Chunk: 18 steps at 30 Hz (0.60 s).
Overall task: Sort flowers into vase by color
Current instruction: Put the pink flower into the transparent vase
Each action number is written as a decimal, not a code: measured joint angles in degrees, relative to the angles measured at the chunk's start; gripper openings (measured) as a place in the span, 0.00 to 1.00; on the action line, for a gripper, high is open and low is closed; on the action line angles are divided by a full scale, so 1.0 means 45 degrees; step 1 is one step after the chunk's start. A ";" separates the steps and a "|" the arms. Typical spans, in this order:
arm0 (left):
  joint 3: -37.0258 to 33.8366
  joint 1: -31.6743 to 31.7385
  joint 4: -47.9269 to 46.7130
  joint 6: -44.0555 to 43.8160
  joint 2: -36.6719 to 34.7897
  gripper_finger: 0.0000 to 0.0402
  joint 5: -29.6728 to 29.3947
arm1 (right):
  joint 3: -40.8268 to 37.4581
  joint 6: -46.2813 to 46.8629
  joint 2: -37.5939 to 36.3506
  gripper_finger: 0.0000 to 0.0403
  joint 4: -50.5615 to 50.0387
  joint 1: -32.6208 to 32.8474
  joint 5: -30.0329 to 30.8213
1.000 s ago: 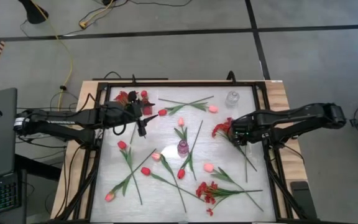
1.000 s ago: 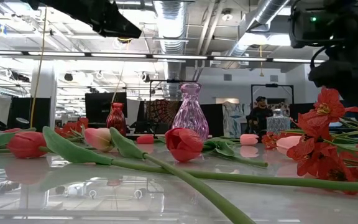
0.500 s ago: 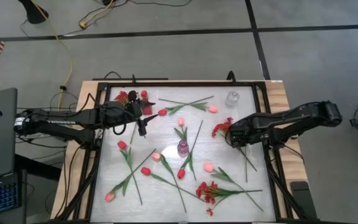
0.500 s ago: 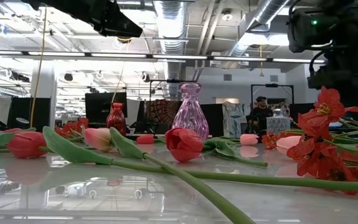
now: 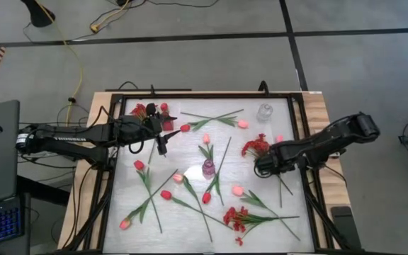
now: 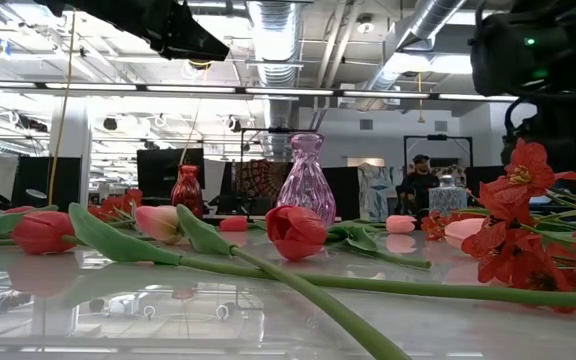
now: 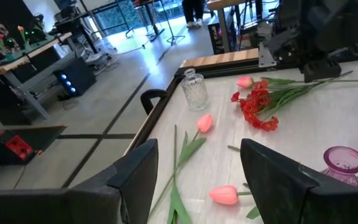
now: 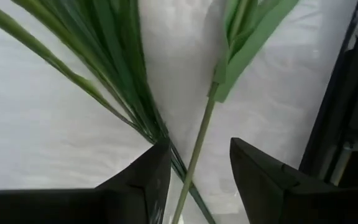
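The right gripper (image 8: 194,171) is hanging low over the stems of a red blossom bunch (image 5: 254,146) lying on the surface (image 5: 190,142), jaws partly open and holding nothing. Two stems are sitting between them, so it could be grabbing both. Only the right wrist view is showing that. Farther off, the left gripper (image 7: 197,168) is waiting partly open beside the red vase (image 5: 167,125).

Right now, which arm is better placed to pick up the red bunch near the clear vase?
The right. The right gripper sits low over that red bunch's stems, fingers open around them. The left gripper waits across the table.
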 joint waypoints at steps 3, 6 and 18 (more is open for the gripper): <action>0.0000 0.0000 0.0000 0.0000 0.0000 0.54 0.0000 | -0.0004 0.0850 0.0368 0.47 -0.0045 0.0519 0.0282; 0.0000 0.0000 0.0000 0.0000 0.0000 0.54 0.0002 | -0.0184 0.1809 0.0702 0.47 0.0051 0.0999 0.0521; 0.0000 0.0000 -0.0005 0.0000 0.0000 0.54 0.0005 | -0.0529 0.3574 0.1778 0.34 0.1581 0.2030 0.1182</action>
